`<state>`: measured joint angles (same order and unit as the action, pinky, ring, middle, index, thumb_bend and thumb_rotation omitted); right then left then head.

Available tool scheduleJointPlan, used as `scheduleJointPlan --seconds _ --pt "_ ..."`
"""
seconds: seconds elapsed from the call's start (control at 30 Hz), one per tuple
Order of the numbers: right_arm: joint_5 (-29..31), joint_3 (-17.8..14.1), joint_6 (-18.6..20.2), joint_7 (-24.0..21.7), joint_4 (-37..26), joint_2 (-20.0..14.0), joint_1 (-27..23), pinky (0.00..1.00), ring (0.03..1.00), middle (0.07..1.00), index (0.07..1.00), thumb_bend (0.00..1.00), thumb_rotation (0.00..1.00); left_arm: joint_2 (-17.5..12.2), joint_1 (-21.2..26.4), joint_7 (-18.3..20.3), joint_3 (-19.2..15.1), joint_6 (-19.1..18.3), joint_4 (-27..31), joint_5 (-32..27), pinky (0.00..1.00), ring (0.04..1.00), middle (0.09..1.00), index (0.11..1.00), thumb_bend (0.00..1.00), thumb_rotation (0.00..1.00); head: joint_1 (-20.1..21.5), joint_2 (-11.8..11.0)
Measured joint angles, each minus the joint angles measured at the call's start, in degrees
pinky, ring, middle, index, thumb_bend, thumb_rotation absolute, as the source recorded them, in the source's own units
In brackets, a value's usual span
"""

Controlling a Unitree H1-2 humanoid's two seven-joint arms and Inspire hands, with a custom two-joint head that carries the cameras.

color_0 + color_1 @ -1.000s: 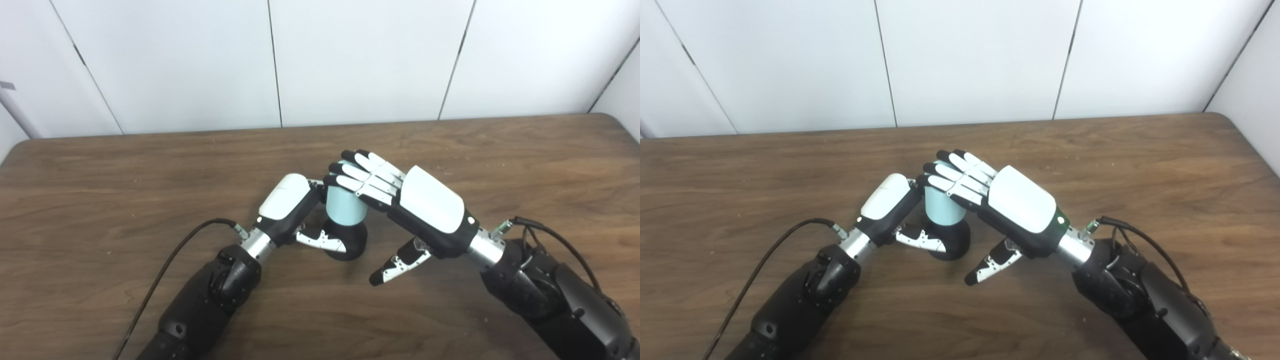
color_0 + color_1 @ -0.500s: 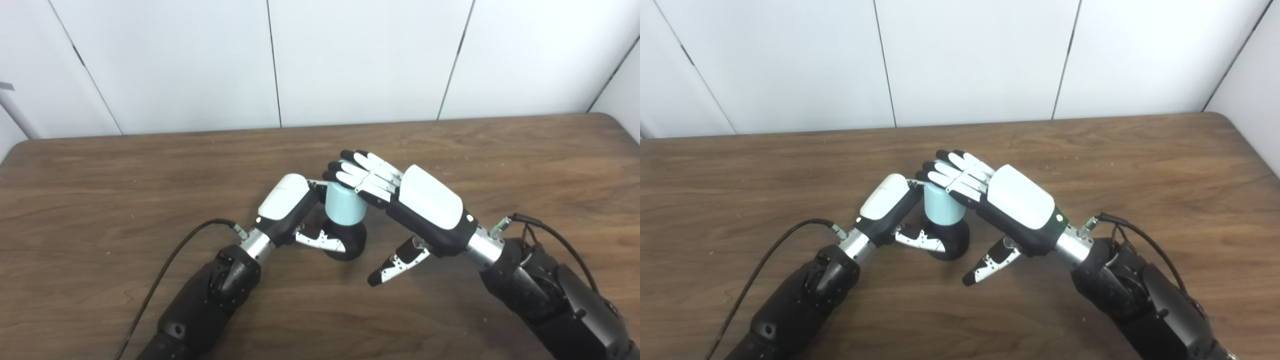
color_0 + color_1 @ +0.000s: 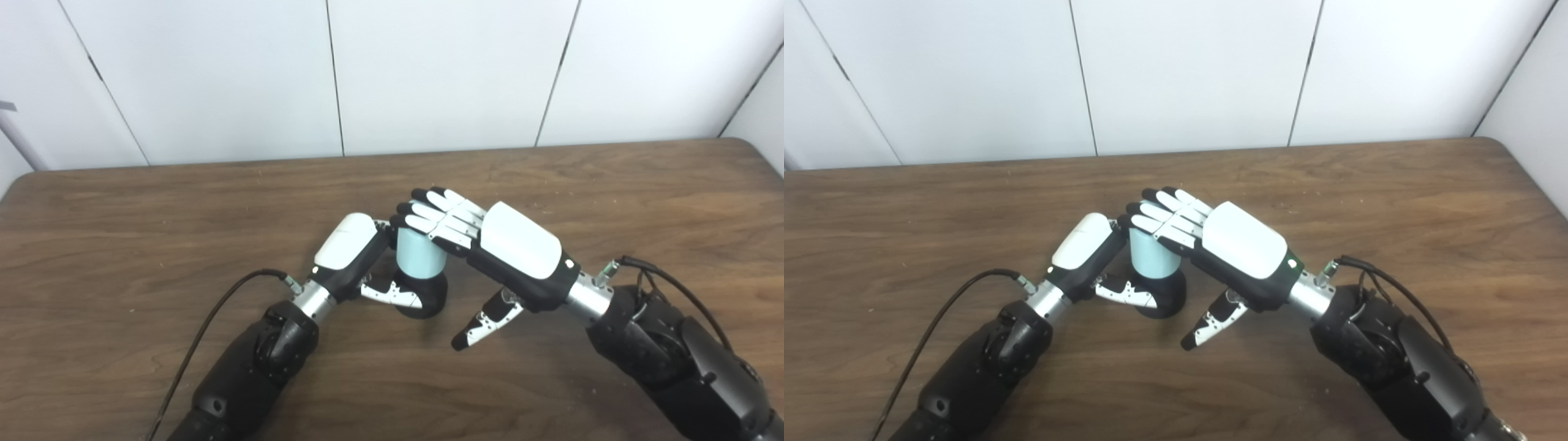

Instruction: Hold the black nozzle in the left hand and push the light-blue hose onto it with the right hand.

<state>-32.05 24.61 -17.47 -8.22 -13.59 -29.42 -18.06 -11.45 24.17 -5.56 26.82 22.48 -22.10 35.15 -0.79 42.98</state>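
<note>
A short light-blue hose (image 3: 419,258) stands upright on the black nozzle (image 3: 433,293) at the table's middle. My left hand (image 3: 350,245) is shut on the nozzle from the left, its thumb (image 3: 392,294) lying across the black base's front and its fingers hidden behind the hose. My right hand (image 3: 503,246) is open and comes in from the right. Its straight fingers (image 3: 436,215) lie flat over the hose's top end and hide it. The right thumb (image 3: 484,320) hangs free below, touching nothing.
The brown wooden table (image 3: 122,208) runs to a white panelled wall (image 3: 429,67) at the back. A black cable (image 3: 214,309) loops off my left wrist over the tabletop. Another cable (image 3: 667,285) curls at my right wrist.
My right hand has slid a little to the left and lower over the hose's top. The left hand, nozzle and hose stay where they were.
</note>
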Motion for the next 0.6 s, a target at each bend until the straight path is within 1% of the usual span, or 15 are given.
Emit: scheduleJointPlan --seconds 0.17,0.3,0.4,0.47,0.53,0.57,0.6 --pt "-0.1 0.0 -0.1 -0.3 0.0 -0.1 -0.2 1.00 0.997 0.976 0.949 0.75 0.15 0.0 0.0 0.0 0.0 -0.1 0.0 0.0 0.50 0.487 0.431 0.422 0.67 0.42 0.1 -0.1" --pt "-1.5 -0.4 -1.0 -0.3 0.0 -0.1 -0.2 1.00 1.000 0.999 0.981 0.76 0.14 0.0 0.0 0.0 0.0 -0.1 0.0 0.0 0.50 0.487 0.430 0.420 0.67 0.42 -0.1 -0.1" --pt "-4.3 -1.7 -2.2 0.8 0.1 0.1 0.0 1.00 1.000 1.000 0.999 0.80 0.19 0.0 0.0 0.0 0.0 -0.1 0.0 0.0 0.50 0.487 0.430 0.417 0.67 0.42 0.1 -0.1" --pt "-6.2 -2.7 -3.2 2.0 0.3 0.8 0.6 1.00 1.000 1.000 1.000 0.82 0.22 0.0 0.1 0.0 0.0 -0.1 0.1 0.0 0.50 0.487 0.430 0.417 0.67 0.42 0.1 -0.1" --pt "-7.6 -4.1 -3.6 3.3 0.4 2.4 1.4 1.00 1.000 1.000 1.000 0.85 0.24 0.0 0.1 0.0 0.1 -0.1 0.1 0.1 0.50 0.488 0.430 0.417 0.67 0.42 0.2 -0.2" --pt "-8.2 -4.7 -3.8 3.8 0.4 3.5 1.8 1.00 1.000 1.000 1.000 0.85 0.27 0.0 0.1 0.0 0.1 -0.1 0.1 0.1 0.50 0.488 0.430 0.417 0.66 0.42 0.2 -0.2" --pt "-8.8 -5.6 -3.9 4.5 0.4 4.8 2.1 1.00 1.000 1.000 1.000 0.84 0.33 0.1 0.1 0.0 0.1 -0.1 0.1 0.1 0.51 0.488 0.430 0.417 0.66 0.42 0.1 -0.3"
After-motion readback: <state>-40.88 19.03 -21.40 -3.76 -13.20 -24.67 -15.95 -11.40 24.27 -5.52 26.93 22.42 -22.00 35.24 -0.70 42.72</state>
